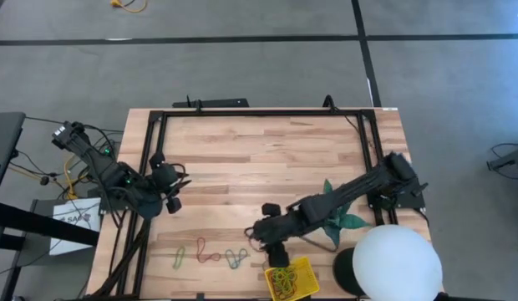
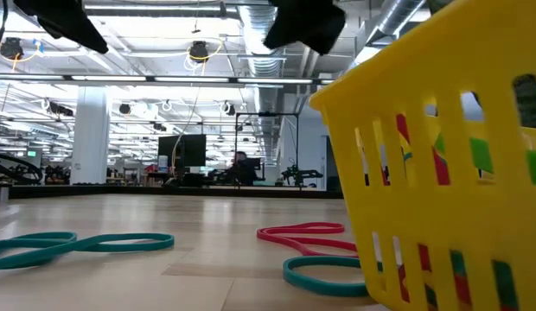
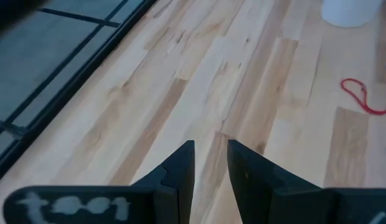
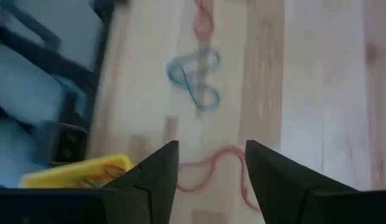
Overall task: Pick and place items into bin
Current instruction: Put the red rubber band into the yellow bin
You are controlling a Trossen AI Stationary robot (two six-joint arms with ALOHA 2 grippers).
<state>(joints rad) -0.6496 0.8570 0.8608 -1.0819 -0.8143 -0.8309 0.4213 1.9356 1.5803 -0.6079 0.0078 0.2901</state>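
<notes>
Setting: pale wood-plank worktop (image 1: 267,159) in a black frame, grey floor around it; the low view shows a large hall with ceiling lights beyond.
Bin: yellow slotted bin (image 1: 294,280) sits at the near edge of the worktop, just beside the white sphere (image 1: 397,263); red, green and yellow loops lie inside it.
Loose items: a green loop (image 1: 180,257), a red loop (image 1: 207,251) and a blue-green loop (image 1: 236,258) lie in a row on the wood, left of the bin.
Right pincer: right pincer (image 4: 208,165) hovers near the bin's left side, fingers spread, pinching nothing; a red loop lies on the wood below it.
Left pincer: left pincer (image 3: 210,163) waits at the worktop's left edge, fingers slightly parted, empty.
Other: teal paper star (image 1: 338,219) lies beside the right arm.
</notes>
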